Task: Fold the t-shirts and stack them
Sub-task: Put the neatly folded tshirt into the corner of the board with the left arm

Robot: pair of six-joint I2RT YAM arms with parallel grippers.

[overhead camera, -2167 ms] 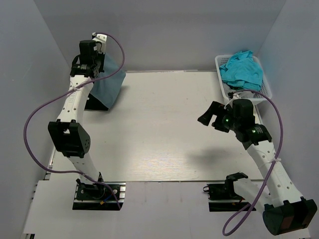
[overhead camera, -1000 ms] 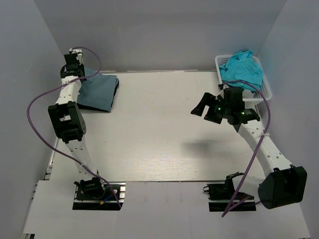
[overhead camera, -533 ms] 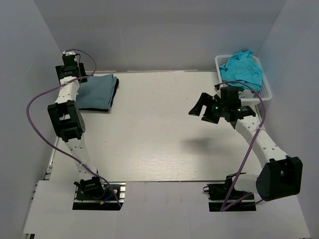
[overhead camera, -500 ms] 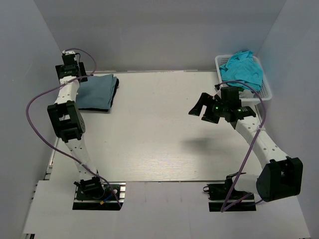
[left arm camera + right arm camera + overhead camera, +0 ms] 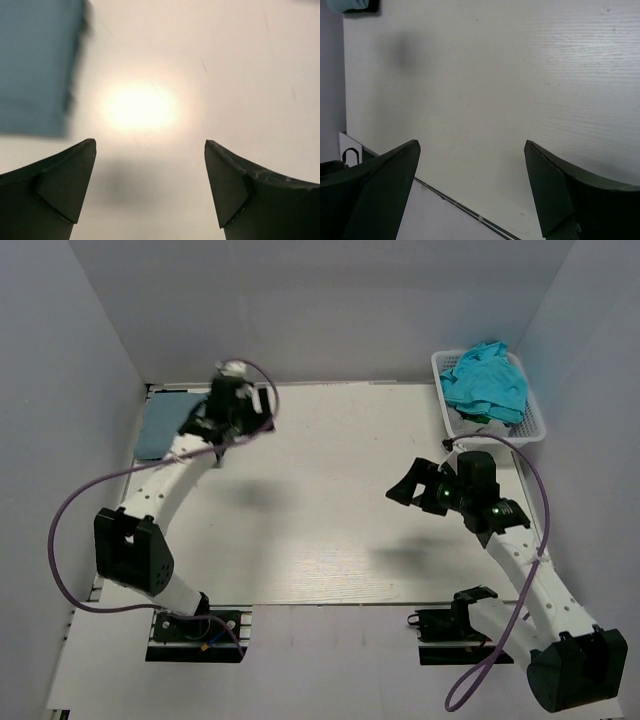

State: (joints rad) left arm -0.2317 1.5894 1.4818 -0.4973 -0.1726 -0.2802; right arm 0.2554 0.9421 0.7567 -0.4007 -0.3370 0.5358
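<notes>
We see the left gripper (image 5: 149, 145) with fingers spread wide, gripping nothing, hovering over the table (image 5: 330, 530) near the folded slate-blue t-shirt (image 5: 157, 430), which lies flat in the far left corner. The right gripper (image 5: 472, 145) has fingers wide apart too, gripping nothing, above the table's right half. Turquoise t-shirts (image 5: 486, 380) sit heaped in the white basket (image 5: 532, 426) at the far right corner.

A pale wood-grain table (image 5: 330, 530) stands enclosed by plain grey walls (image 5: 330, 310) on three sides. A bright glare patch (image 5: 140, 107) lies on its surface.
</notes>
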